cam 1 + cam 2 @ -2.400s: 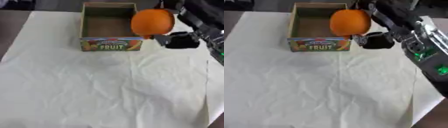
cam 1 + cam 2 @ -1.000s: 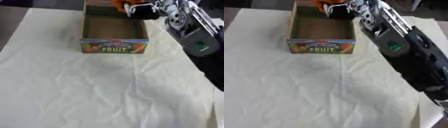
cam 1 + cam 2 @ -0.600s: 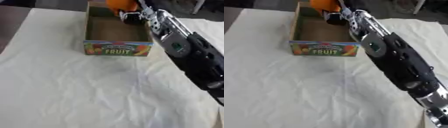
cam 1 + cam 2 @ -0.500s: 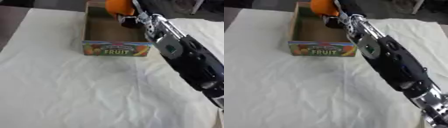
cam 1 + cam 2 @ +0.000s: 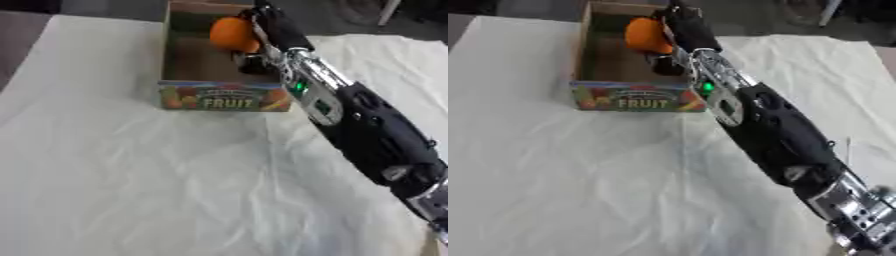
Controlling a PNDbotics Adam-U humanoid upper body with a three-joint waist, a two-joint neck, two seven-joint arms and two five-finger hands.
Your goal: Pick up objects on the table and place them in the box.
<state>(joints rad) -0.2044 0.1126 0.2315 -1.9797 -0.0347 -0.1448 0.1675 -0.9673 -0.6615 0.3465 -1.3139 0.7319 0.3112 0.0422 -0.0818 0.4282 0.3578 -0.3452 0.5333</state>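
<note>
My right arm reaches from the lower right up over the cardboard fruit box (image 5: 222, 98), which stands at the top middle of the white cloth. At the arm's end my right hand (image 5: 262, 30) is shut on an orange (image 5: 231, 34), holding it above the box's open inside, near the middle. The thumb shows just below the fruit (image 5: 646, 35). My left hand shows in neither view.
A white cloth (image 5: 131, 190) covers the table, wrinkled, with nothing loose on it. Dark floor lies beyond the far edge. The black and silver forearm (image 5: 772, 130) crosses the right half of the cloth.
The right hand has carried the orange from beside the box's right front corner to above the box's inside, and the arm has stretched further across the view.
</note>
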